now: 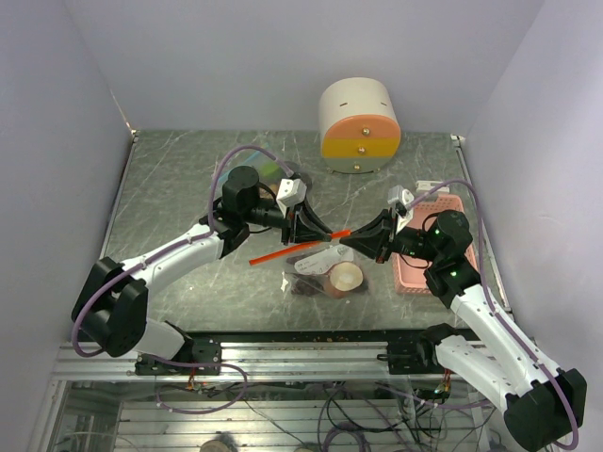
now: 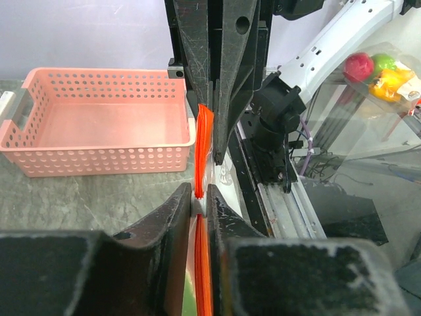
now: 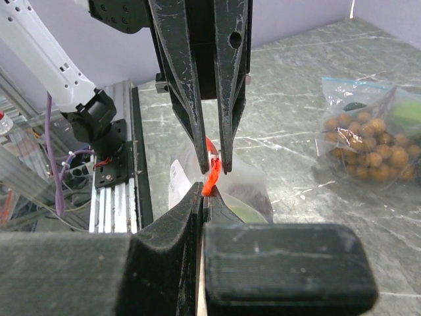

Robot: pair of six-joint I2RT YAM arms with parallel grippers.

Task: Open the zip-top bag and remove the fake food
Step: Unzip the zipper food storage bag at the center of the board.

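Note:
The clear zip-top bag (image 1: 320,275) hangs from my grippers with its orange zip strip (image 1: 283,252) lifted. My two grippers meet nose to nose above it. The left gripper (image 1: 323,231) (image 2: 199,194) has its jaws against both sides of the white zip slider (image 2: 199,205) on the strip. The right gripper (image 1: 347,238) (image 3: 205,191) is shut on the orange strip (image 3: 210,179) just beside it. Fake food shows through the bag: a tan round piece (image 1: 344,277), dark purple grapes (image 1: 306,286) and a green piece (image 3: 247,212).
A pink perforated basket (image 1: 426,268) (image 2: 99,125) stands under the right arm. A cream and orange drawer unit (image 1: 359,127) sits at the back. A second clear bag of tan-brown grapes (image 3: 365,148) lies farther off. The metal rail (image 1: 301,334) runs along the near edge.

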